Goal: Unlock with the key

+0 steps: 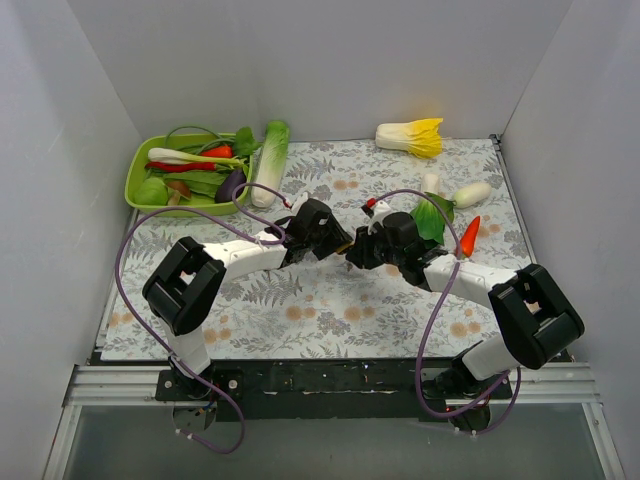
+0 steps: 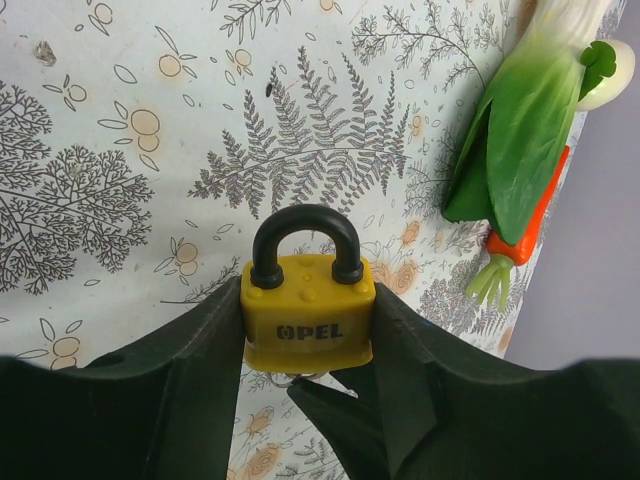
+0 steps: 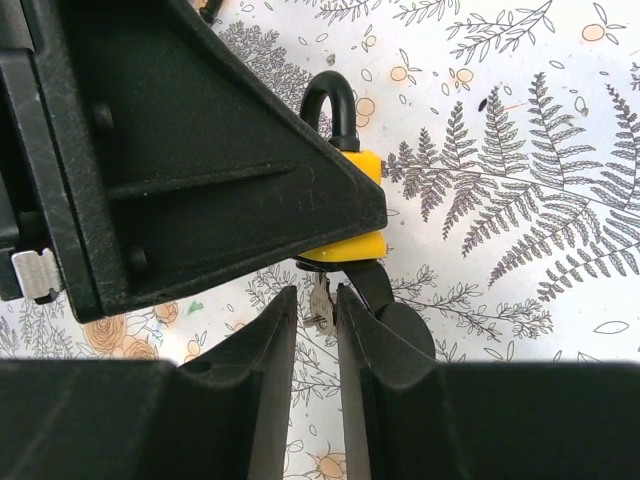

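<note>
Your left gripper [image 2: 308, 335] is partway open and clamped on the padlock [image 2: 308, 318], with one finger flat against each side of the yellow body. The black shackle [image 2: 305, 225] points away from the wrist, and both legs are seated in the body. The "OPEL" face is square to the left wrist cam.

Your right gripper [image 3: 318, 312] meets the lock from the opposite side, at its underside. Its fingers stand close together with the key [image 3: 320, 298] between them. The key sticks out of the bottom of the lock. In the right wrist cam there is a sliver of light on either side of the key, so I can't tell whether the pads are actually gripping it. How far the key sits in the cylinder is hidden.

From the top cam, both grippers meet nose to nose over the middle of the bench [image 1: 300, 310], which has a fern-print cover. The lock is held clear of the cover.

Just right of the right gripper lie a bok choy [image 1: 432, 215] and a carrot [image 1: 468, 237], with a white radish [image 1: 470, 194] behind them. A napa cabbage [image 1: 412, 137] lies at the back edge. A green tray [image 1: 135, 185] of mixed vegetables sits far left, close behind the left arm.
</note>
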Controlling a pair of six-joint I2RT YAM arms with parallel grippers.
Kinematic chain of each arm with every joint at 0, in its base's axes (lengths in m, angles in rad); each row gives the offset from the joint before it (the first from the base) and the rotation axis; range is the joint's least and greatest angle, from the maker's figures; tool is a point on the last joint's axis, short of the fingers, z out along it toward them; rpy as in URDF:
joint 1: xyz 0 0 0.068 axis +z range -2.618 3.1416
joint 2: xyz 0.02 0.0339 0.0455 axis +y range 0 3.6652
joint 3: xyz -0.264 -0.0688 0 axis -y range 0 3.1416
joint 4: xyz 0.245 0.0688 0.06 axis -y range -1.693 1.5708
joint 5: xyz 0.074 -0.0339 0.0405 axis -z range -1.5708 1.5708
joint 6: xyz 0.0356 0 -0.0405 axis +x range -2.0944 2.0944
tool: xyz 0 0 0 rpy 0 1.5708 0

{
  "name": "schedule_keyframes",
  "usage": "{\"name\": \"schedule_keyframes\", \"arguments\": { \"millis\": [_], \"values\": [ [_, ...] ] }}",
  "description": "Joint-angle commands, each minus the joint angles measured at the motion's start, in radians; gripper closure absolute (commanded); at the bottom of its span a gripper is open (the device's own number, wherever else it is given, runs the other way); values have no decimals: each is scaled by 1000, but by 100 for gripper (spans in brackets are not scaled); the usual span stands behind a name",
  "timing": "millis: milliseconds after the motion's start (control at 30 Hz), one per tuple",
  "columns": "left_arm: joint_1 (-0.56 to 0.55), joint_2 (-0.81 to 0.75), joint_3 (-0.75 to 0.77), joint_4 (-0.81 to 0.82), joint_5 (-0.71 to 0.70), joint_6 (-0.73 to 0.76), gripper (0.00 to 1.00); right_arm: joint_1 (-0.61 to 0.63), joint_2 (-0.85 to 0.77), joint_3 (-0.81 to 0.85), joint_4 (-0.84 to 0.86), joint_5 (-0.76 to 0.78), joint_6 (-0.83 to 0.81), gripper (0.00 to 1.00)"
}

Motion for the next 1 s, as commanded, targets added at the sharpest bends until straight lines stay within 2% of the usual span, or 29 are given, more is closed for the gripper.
{"name": "schedule_keyframes", "arguments": {
  "millis": [0,467,567,700,967],
  "values": [
    [-11,-106,5,35,23,2,100,-27,9,-10,56,15,-2,71],
    [-23,-103,14,41,14,-2,100,-35,32,-16,64,-11,3,80],
    [-23,-103,13,43,20,1,100,-41,33,-23,81,-22,6,86],
    [-23,-109,-2,51,39,8,100,-54,28,-34,99,-51,18,99],
    [-26,-124,-50,159,97,39,100,-84,5,-76,170,-94,55,99]
  ]
}}
